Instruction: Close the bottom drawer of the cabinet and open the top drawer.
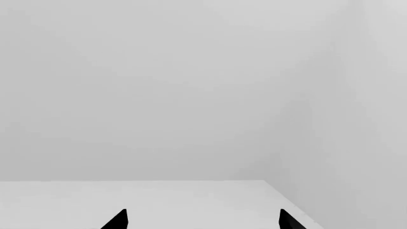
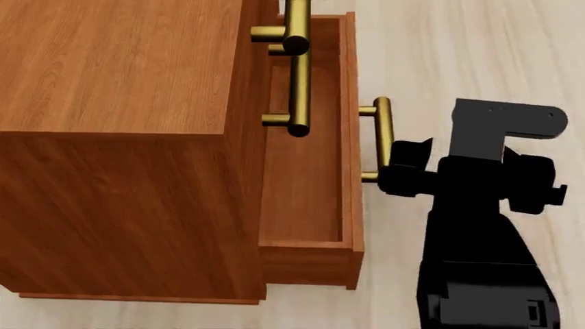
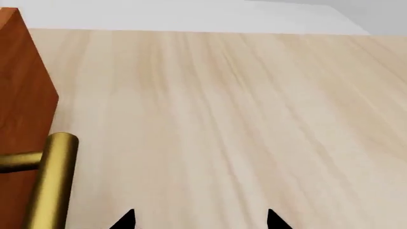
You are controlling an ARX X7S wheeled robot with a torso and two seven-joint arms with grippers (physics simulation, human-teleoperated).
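Bottom drawer (image 2: 306, 199): pulled out toward 3 o'clock of the cabinet (image 2: 119, 137); holds nothing you can see.
Handle (image 2: 383, 137): runs 12-to-6.
Right gripper (image 3: 200, 220): your tips stand apart.
Left gripper (image 1: 203, 220): apart too.

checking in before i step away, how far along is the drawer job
Nothing looks finished. The bottom drawer stands pulled out of the cabinet. In hand: the right gripper is at its brass handle, apparently to push. Left: shutting it, then opening the top drawer, which looks closed.

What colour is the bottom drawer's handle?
Brass gold; the handle shows best in the head view.
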